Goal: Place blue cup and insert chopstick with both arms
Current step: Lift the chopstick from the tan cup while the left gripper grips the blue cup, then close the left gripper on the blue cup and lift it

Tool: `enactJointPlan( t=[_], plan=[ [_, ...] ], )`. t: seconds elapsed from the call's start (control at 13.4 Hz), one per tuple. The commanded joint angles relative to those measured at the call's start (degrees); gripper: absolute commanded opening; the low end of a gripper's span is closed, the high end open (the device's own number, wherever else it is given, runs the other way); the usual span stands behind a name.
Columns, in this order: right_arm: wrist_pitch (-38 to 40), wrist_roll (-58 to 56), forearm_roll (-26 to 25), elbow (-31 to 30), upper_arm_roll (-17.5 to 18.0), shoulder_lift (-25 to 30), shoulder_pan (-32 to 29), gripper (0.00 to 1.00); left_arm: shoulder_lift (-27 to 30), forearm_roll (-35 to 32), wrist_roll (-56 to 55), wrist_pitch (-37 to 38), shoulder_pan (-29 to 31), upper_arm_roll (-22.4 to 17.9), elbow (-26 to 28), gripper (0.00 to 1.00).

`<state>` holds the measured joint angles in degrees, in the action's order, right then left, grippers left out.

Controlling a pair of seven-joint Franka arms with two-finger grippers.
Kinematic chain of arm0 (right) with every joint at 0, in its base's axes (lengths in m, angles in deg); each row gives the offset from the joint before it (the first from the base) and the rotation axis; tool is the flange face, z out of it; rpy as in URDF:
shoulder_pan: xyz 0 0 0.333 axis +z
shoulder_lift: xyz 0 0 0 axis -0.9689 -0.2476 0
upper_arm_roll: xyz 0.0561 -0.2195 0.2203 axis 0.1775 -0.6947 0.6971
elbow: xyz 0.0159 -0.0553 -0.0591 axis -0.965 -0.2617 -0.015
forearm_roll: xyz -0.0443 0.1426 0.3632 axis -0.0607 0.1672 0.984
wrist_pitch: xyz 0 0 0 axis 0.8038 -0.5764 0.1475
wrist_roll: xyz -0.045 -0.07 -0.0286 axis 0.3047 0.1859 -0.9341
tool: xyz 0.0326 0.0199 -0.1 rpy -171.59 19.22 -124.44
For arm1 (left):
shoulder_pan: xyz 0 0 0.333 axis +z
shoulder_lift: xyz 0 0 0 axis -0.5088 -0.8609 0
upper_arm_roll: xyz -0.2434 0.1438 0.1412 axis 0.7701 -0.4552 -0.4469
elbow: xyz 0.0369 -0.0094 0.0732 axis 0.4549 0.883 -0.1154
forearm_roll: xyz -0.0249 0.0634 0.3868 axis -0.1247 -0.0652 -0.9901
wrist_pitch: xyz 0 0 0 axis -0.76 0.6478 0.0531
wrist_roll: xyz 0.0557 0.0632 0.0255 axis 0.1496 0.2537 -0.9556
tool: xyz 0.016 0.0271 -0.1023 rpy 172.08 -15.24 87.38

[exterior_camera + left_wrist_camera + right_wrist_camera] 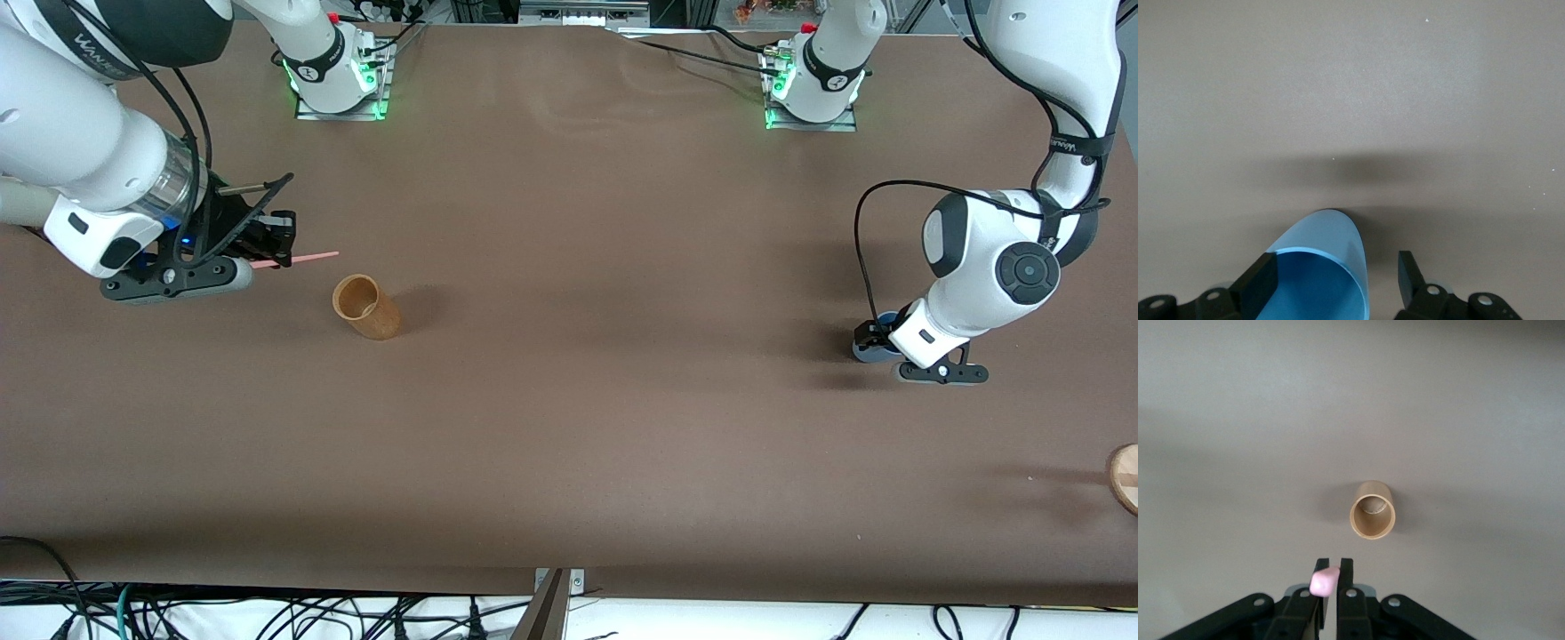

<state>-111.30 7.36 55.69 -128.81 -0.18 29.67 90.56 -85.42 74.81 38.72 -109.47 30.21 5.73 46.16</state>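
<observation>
The blue cup is low at the table near the left arm's end, with my left gripper down around it. In the left wrist view the blue cup lies between the fingers of the left gripper. One finger is at its wall and the other stands apart from it, so the gripper is open. My right gripper hovers near the right arm's end, shut on the pink chopstick. The stick points down, and its end shows between the right gripper's fingers.
A taller tan cup stands upright on the brown table beside the right gripper, also seen as the tan cup from the right wrist. A round wooden piece pokes in at the table's edge by the left arm's end.
</observation>
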Motion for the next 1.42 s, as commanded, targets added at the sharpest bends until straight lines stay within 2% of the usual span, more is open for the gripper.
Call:
enactJointPlan(
  t=[0.0,0.37,0.67,0.9,1.35],
  plan=[
    [1.5,1.3,1.1,1.8,0.3,-0.3,0.1,0.00,2.5,-1.2,-0.3,0.9,-0.3,-0.1,1.7,0.82],
    [1.6,1.3,1.0,1.8,0.2,-0.4,0.0,0.00,3.8,-1.2,-1.2,4.9,-1.3,0.0,1.3,0.82],
    [1.7,1.3,1.0,1.6,0.2,-0.3,0.0,0.00,3.9,-1.1,-1.6,4.8,-1.6,-0.1,2.6,0.82],
    [1.7,1.4,1.0,1.4,0.2,-0.4,0.0,0.00,3.4,-1.1,-1.6,3.9,-1.6,-0.1,3.4,0.83],
    [1.7,1.4,1.0,1.3,0.2,-0.4,0.0,0.00,1.7,-1.1,-1.6,-3.8,-1.5,-0.2,6.7,0.82]
  ],
)
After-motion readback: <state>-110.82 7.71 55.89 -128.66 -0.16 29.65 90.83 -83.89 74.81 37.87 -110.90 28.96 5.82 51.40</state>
